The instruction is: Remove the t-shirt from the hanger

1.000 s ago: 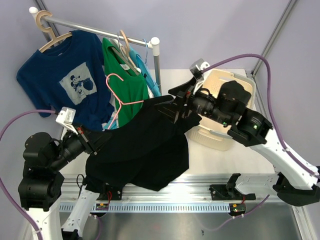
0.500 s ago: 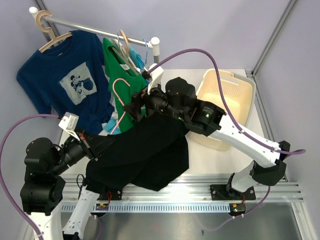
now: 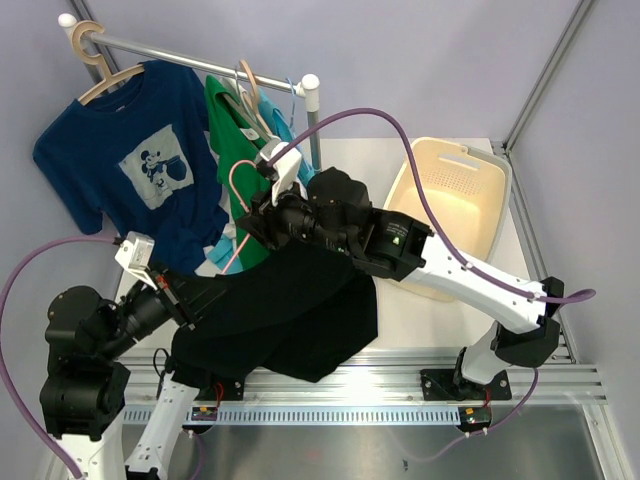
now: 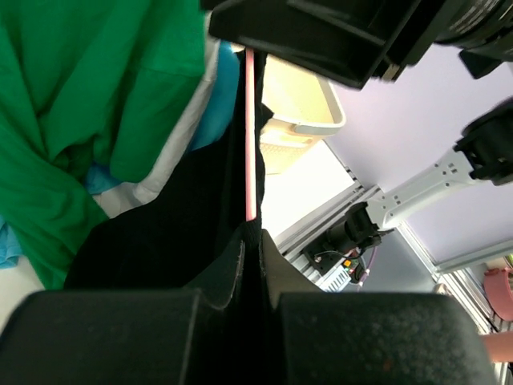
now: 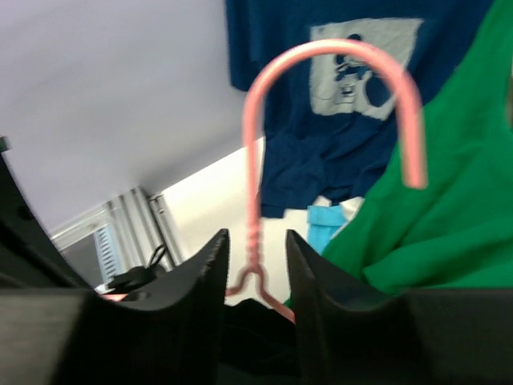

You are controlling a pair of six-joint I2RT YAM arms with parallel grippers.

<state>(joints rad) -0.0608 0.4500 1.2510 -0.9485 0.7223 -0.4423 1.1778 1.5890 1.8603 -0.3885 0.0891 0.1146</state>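
Robotics lab cell, plain lilac walls (image 3: 430,60), aluminium frame (image 3: 547,70), slotted mounting rail (image 3: 330,413)

No writing, number or brand name can be read anywhere. The nearest thing to a sign is the pale printed panel (image 3: 158,168) on the chest of the navy t-shirt (image 3: 100,150). It carries a cartoon mouse figure in dark blue, with no letters that can be made out. The right wrist view shows the same panel (image 5: 358,64), blurred. Well below the navy t-shirt, on the aluminium rail (image 3: 340,412) at the near edge of the surface, sit two small red-and-yellow stickers (image 3: 207,411) (image 3: 473,421), too small to read.
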